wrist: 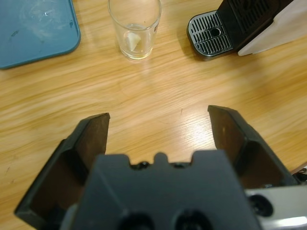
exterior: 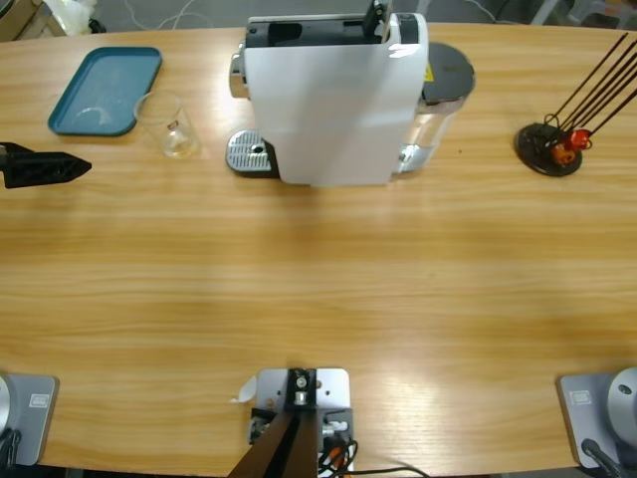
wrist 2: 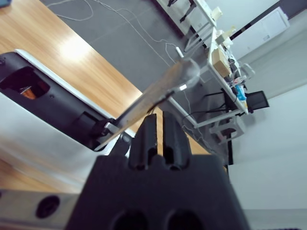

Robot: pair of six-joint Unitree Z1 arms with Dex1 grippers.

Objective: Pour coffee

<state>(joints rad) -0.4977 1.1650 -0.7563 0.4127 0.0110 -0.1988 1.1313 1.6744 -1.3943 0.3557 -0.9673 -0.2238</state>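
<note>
- The glass [exterior: 171,125] stands on the desk [exterior: 318,289] just left of the machine [exterior: 333,95], near its drip tray [exterior: 249,152] but not on it; in the left wrist view the glass [wrist: 134,28] looks all but empty, with only a pale trace at the bottom
- No coffee shows anywhere; so the pour itself seems not yet done
- The left tool [wrist: 158,127] hangs over bare desk well left of the machine, jaws spread wide, holding nothing; the glass lies straight ahead of it
- The right tool [wrist 2: 158,132] sits at the top of the machine, jaws pressed together; the silver lever [wrist 2: 153,96] slants up just above them; whether they pinch it or only touch it I cannot tell
- A blue tray [exterior: 105,90] lies left of the machine, beyond the glass
- Judged left to do: set the glass on the drip tray, brew, then pour; the task looks early
</note>
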